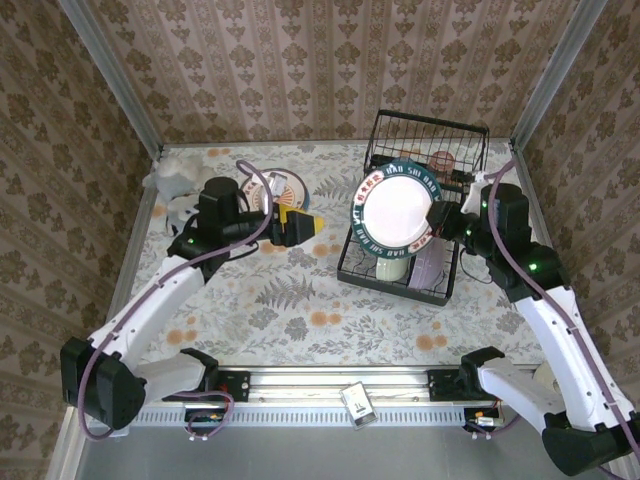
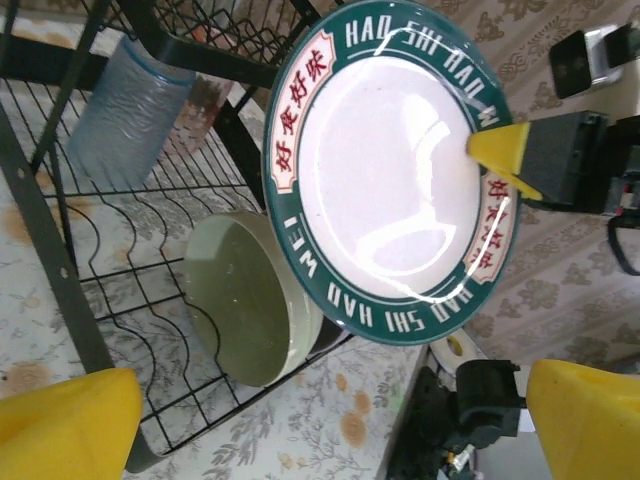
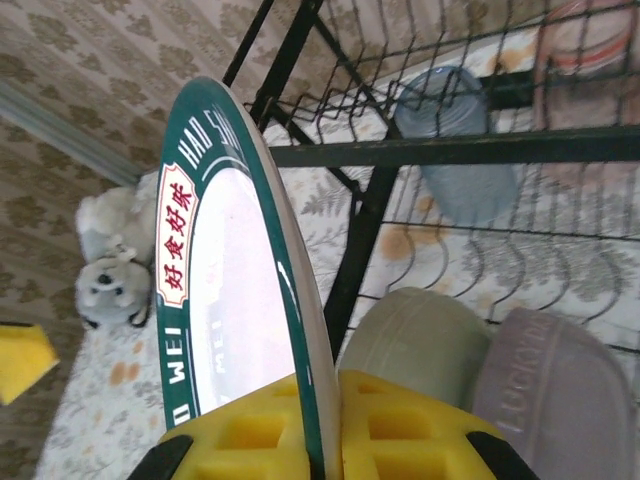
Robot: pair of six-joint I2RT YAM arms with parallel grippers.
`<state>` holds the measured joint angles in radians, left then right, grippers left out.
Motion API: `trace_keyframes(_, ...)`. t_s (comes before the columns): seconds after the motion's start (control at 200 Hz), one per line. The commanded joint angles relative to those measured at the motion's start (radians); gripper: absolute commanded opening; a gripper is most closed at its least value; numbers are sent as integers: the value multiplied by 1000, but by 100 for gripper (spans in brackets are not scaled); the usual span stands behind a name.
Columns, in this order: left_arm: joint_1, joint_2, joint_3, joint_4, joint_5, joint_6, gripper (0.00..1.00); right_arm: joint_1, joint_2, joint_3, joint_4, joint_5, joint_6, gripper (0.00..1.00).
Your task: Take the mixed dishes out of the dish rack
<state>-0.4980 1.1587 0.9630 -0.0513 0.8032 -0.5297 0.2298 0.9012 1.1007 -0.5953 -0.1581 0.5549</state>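
The right end effector pinches the plate by its rim, upright above the rack (a green bowl sits below). The left end effector gapes wide and empty. The next move, I judge, is handing the plate to the left gripper.

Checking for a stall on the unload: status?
Right gripper shut on plate rim, plate upright at dish rack. Left gripper open, left of rack, facing plate. Green bowl, lavender bowl, bluish cup in rack. Nothing between left gripper and plate.
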Motion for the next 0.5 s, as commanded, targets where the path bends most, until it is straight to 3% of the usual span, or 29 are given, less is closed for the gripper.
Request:
trace_keyframes(0.0, -9, 34, 50, 45, 53, -58, 98, -45, -25, -60, 203, -207, 70, 0)
trace_keyframes(0.21, -32, 106, 103, 13, 48, -72, 95, -99, -22, -149, 298, -322, 124, 0)
trace_keyframes(0.495, -86, 202, 157, -31, 10, -66, 87, -109, -24, -188, 319, -372, 123, 0)
